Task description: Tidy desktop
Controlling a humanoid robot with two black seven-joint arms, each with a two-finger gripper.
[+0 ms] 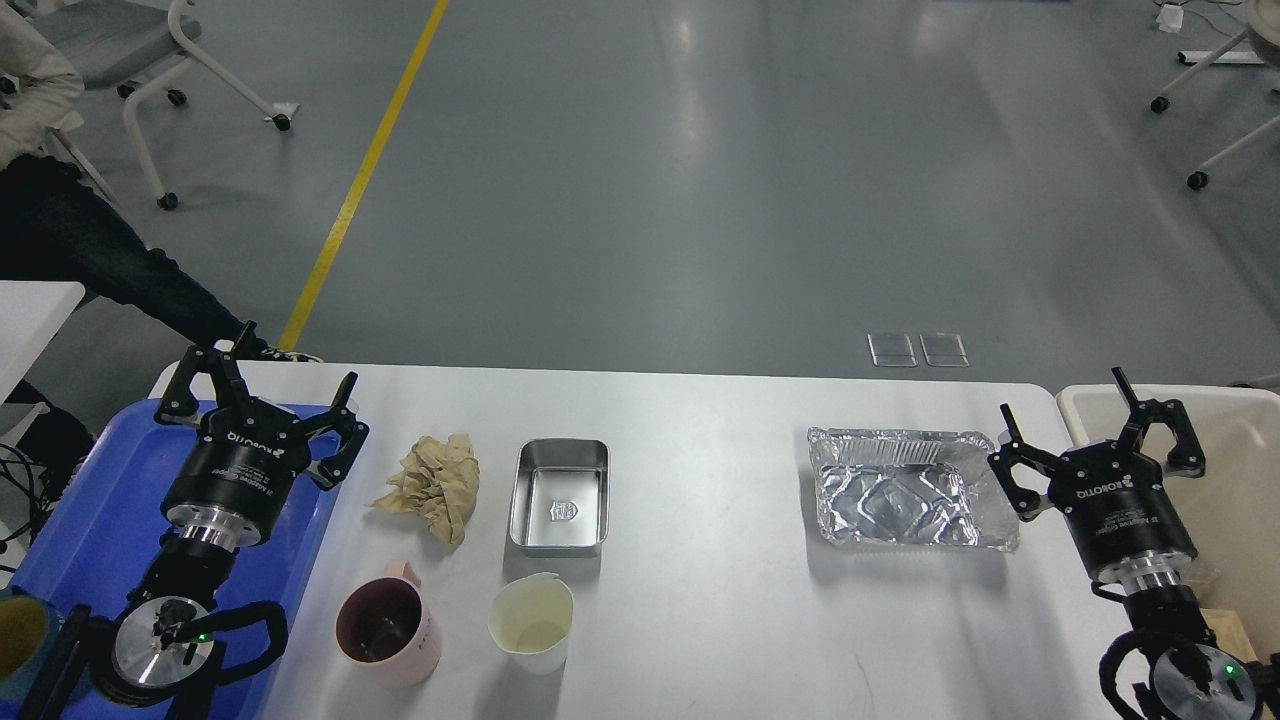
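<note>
The white desktop (700, 420) carries a crumpled brown paper (432, 485), a steel rectangular tin (559, 497), a pink mug (385, 622), a cream cup (531, 620) and a foil tray (905, 490). My left gripper (262, 375) hovers open over the blue tray (90, 540) at the table's left end, left of the paper, with nothing between its fingers. My right gripper (1068, 405) hovers open at the right edge, just right of the foil tray, also empty.
A beige bin (1235, 470) stands beside the table's right end. A dark cup (22, 640) sits at the blue tray's near left corner. A seated person (60, 230) and wheeled chairs are on the floor beyond the table.
</note>
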